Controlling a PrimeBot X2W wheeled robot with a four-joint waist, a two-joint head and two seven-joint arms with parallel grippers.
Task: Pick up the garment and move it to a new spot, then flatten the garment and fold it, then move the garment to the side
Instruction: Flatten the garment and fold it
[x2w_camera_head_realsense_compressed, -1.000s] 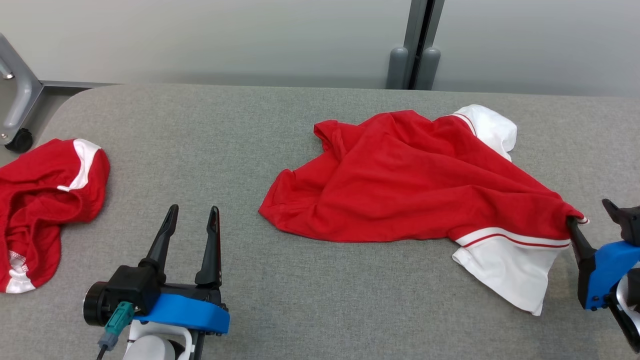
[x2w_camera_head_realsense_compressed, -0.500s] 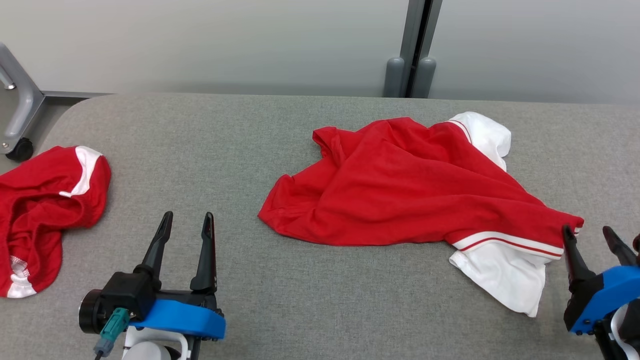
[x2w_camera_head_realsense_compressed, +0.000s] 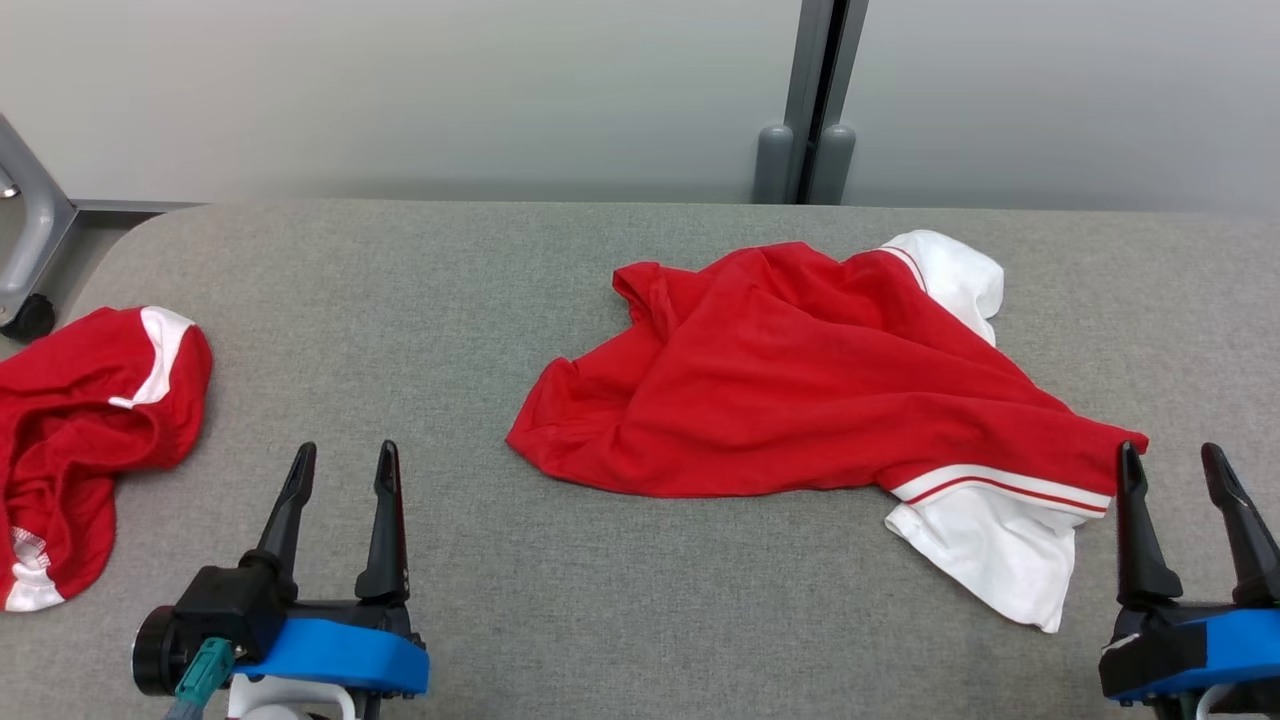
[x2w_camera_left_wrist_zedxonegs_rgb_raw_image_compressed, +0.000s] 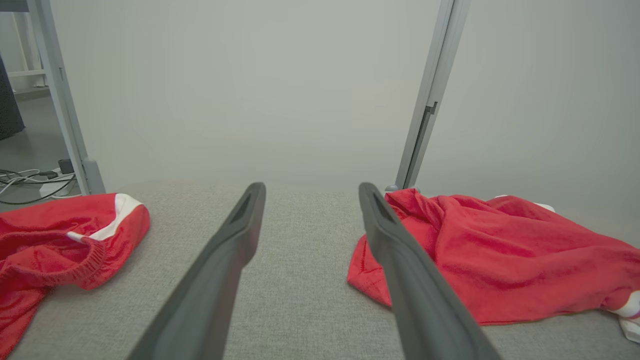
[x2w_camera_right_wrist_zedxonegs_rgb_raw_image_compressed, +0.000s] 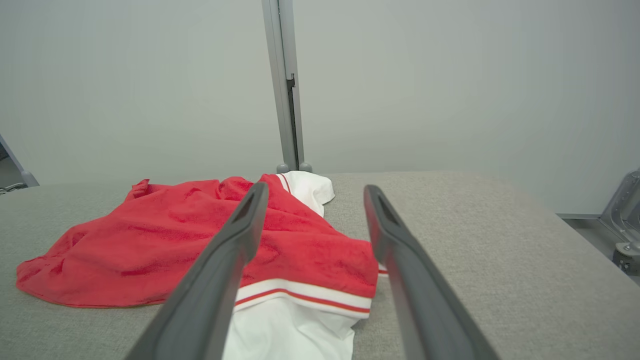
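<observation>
At the far left of the grey tabletop (x2w_camera_head_realsense_compressed: 400, 290) lies a second red piece (x2w_camera_head_realsense_compressed: 95, 400) with white trim. It is bunched up and runs out of my head view, and I take it to be parked there, well apart from the working area. Next along is my left gripper (x2w_camera_head_realsense_compressed: 345, 450), well above bare cloth with its fingers spread wide and nothing between them. From its wrist camera the near hem of the garment (x2w_camera_head_realsense_compressed: 800, 390) sits just off its right finger, so I read this arm as waiting in reach of that side rather than committed to anything. The garment itself lies right of centre on the tabletop: a red shirt, rumpled, with ridges running across the body, one white sleeve (x2w_camera_head_realsense_compressed: 955, 275) tucked at the back and the other white sleeve (x2w_camera_head_realsense_compressed: 1000, 540) splayed toward me. It looks dropped, not laid out. In my judgement the move to a new spot is done and the flattening is not yet begun. At the far right, my right gripper (x2w_camera_head_realsense_compressed: 1170, 452) is released too, jaws wide and empty, with its left finger just beside the shirt's red corner. Whether it touches the fabric I cannot tell. That placement suits pinching the corner and drawing the cloth outward against the left arm.
</observation>
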